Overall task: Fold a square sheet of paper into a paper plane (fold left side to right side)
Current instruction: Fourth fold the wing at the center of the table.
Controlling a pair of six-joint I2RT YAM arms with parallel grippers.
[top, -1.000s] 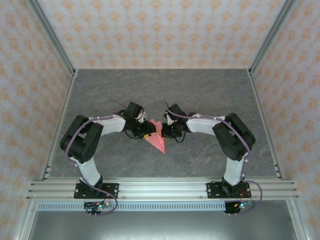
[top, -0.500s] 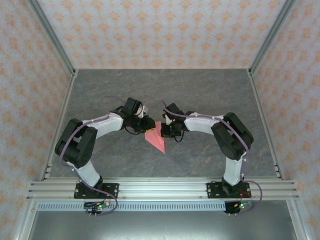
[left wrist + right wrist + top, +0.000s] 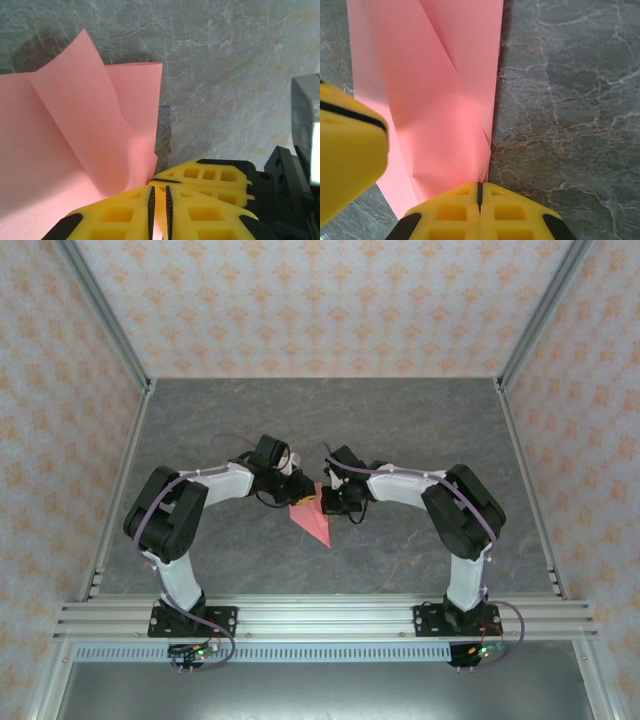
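Right fingers pinching pink paper, left fingers partly open alongside, grey table

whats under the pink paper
The pink paper lies on the grey marbled table. Beneath its lifted flap is just more pink paper. The tabletop directly under the sheet is covered.

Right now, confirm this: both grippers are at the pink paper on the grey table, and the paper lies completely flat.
Wrong on flatness. The left wrist view shows a flap of the square sheet of paper curling up off the layer beneath, rising from the right gripper. The rest stands: it and the left gripper are both at the pink paper on the grey table.
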